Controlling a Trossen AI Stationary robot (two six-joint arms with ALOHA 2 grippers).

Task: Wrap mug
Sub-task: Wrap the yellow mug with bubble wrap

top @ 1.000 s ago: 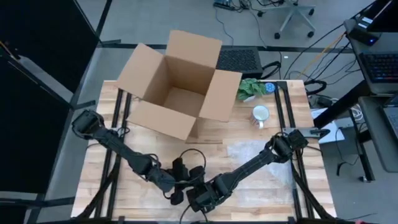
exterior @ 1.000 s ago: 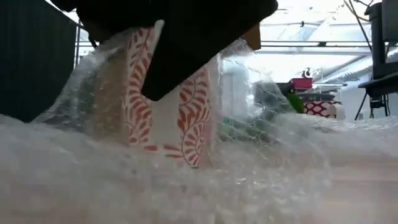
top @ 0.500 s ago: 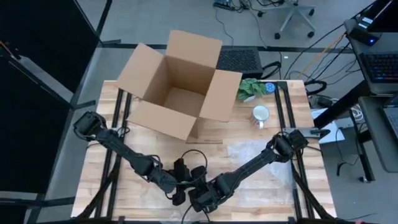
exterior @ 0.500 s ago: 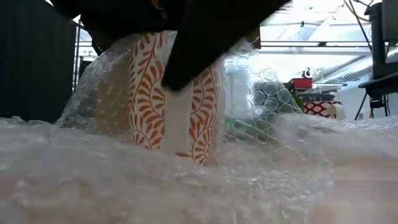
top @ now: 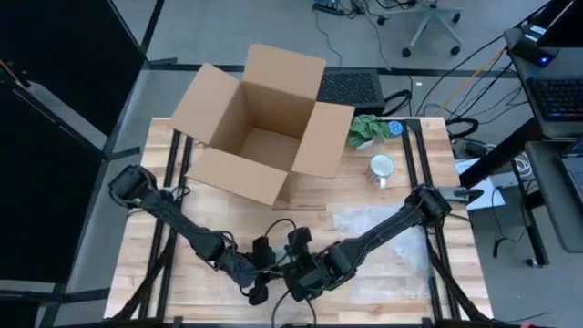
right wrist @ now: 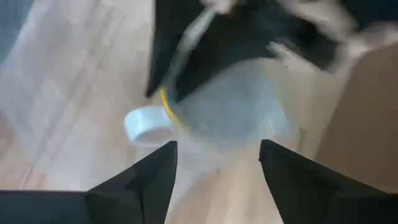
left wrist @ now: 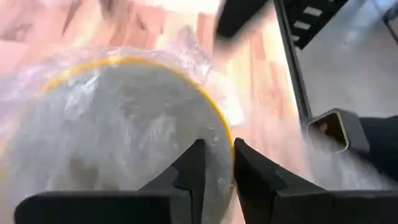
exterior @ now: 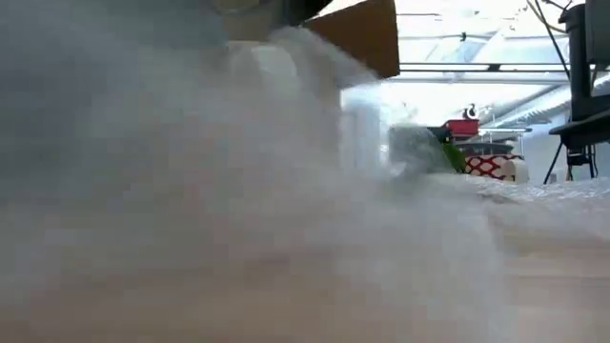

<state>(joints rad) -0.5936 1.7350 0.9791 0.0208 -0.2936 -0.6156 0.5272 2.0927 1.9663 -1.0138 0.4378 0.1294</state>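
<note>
The mug (left wrist: 124, 137), yellow-rimmed and covered in clear bubble wrap, fills the left wrist view. My left gripper (left wrist: 219, 144) is shut on its rim near the table's front edge (top: 258, 282). My right gripper (right wrist: 217, 146) stands open just to the right (top: 302, 278), its fingers apart and short of the mug (right wrist: 230, 106), whose white handle (right wrist: 142, 124) sticks out sideways. The bubble wrap sheet (top: 383, 232) spreads over the table toward the right. In the low view blurred wrap (exterior: 238, 191) hides the mug. My left gripper pinches the mug's yellow rim (left wrist: 225, 127) with the wrap over it, one finger (left wrist: 194, 163) on the inner side and one (left wrist: 249, 167) outside the wall. Whether the mug rests on the table does not show.
An open cardboard box (top: 260, 128) stands at the far middle-left. A plain white mug (top: 381, 169) and a green leafy item (top: 367, 129) sit at the far right. Black rails (top: 414, 155) run along both table sides.
My right gripper has drawn back a little from the mug toward the table's right and far side. In the low view the upright orange-patterned mug under the wrap is now hidden behind blurred wrap close to the camera.
</note>
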